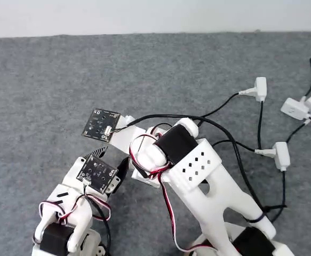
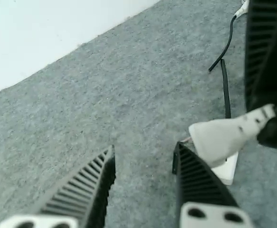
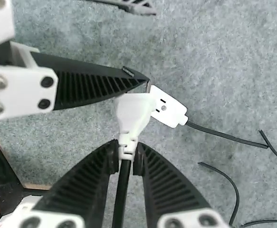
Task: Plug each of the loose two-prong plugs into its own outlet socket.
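Grey surface point(image 1: 48, 80) fills the frame, with a white wall strip along the top edge. The right arm point(image 1: 208, 181) is biggest, running from bottom right up to frame centre. The left arm point(image 1: 70, 213) is smaller and sits at lower left. Black cords point(image 1: 235, 154) loop across the right half.

Right end effector point(image 3: 126, 151): fingers together, clamped on the neck of a white plug point(image 3: 133, 113) where its cord comes out. The plug head is well above a white socket point(image 3: 169, 110) that rests flat on the surface. The socket's two slots are in the open. No prong is in.

Left end effector point(image 2: 144, 156): fingers apart, holding nothing. One fingertip point(image 3: 137, 77) is just beside the plug head, well above the socket.

At the right edge of the high view, well apart from both arms, are an upper plug and a lower plug, each already in a socket, and a pair of white blocks point(image 1: 299, 108) on cords. Cannot tell whether the blocks are plugs or sockets.
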### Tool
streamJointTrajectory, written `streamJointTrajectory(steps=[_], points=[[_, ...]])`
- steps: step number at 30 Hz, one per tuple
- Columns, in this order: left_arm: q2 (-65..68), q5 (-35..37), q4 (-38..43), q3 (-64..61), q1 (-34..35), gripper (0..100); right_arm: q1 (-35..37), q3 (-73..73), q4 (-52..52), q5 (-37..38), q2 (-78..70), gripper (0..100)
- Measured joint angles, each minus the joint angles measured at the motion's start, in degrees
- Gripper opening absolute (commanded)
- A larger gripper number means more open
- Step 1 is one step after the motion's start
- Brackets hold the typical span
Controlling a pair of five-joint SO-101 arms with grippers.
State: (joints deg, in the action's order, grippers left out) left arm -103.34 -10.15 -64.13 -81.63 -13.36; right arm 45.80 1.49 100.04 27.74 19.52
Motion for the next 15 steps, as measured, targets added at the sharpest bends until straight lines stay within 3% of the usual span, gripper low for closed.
streamJointTrajectory(steps=[15], points=[[0.0,0.0,0.0,0.0,0.0,20,0.8,0.0,0.0,-0.4,0.0,0.8]])
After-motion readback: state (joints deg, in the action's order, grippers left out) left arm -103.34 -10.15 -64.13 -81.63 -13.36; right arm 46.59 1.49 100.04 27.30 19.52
